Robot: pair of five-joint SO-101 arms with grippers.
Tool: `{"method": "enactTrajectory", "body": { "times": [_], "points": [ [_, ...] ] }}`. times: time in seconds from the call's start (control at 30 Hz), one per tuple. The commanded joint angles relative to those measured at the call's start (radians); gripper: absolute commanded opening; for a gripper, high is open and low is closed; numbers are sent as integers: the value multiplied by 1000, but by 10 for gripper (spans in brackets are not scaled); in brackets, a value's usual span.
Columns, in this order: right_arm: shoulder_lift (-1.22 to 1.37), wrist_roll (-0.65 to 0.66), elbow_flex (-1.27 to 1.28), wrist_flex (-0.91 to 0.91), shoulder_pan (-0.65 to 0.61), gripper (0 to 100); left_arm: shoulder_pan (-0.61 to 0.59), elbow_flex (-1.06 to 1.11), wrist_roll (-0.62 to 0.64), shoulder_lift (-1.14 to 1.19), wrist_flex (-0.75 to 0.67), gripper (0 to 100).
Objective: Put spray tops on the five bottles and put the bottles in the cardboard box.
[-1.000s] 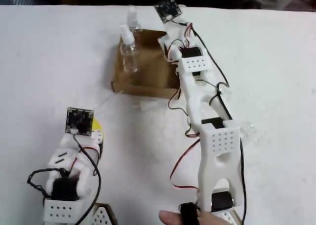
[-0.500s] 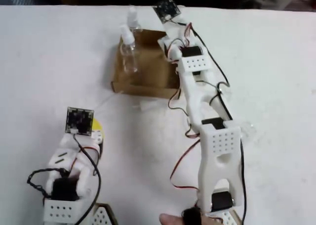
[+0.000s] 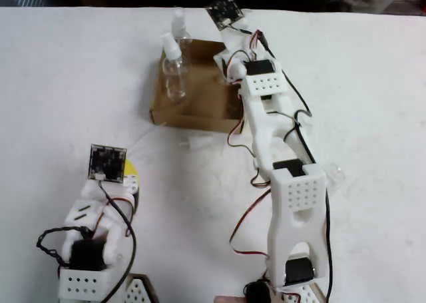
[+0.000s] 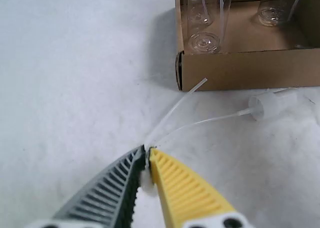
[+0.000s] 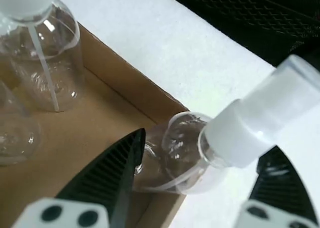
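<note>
Between the jaws of the left gripper point(image 4: 147, 150), pressed together low over the white table point(image 4: 65, 77), sits the white head of a held spray top point(image 4: 146, 181). Its thin tube sticks out past the tips toward the cardboard box point(image 4: 250, 70). Just beyond, a loose spray top point(image 4: 270, 103) lies on the table in front of the box's near wall, its tube pointing back toward the gripper. Farther off, the right gripper point(image 5: 202, 145) hangs at the box's far corner with a tilted bottle point(image 5: 182, 158) inside it. The bottle is capped and leans across the rim with its cap outward. I cannot tell whether it is clamped or let go. Deeper in the box, two upright bottles point(image 5: 45, 52) with spray tops stand close together.
</note>
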Motion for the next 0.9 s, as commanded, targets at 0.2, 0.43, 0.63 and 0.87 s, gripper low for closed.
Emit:
{"method": "enactTrajectory", "body": {
  "times": [0.2, 0.43, 0.63, 0.87],
  "points": [
    [-74, 12, -46, 25, 12, 303, -10, -2, -12, -15, 0, 24],
    [-107, 5, -48, 79, 10, 303, -10, -2, -12, -15, 0, 24],
    [-127, 5, -44, 111, 8, 303, -10, -2, -12, -15, 0, 24],
    [-127, 3, -48, 133, 8, 303, -10, -2, -12, -15, 0, 24]
  ]
}}
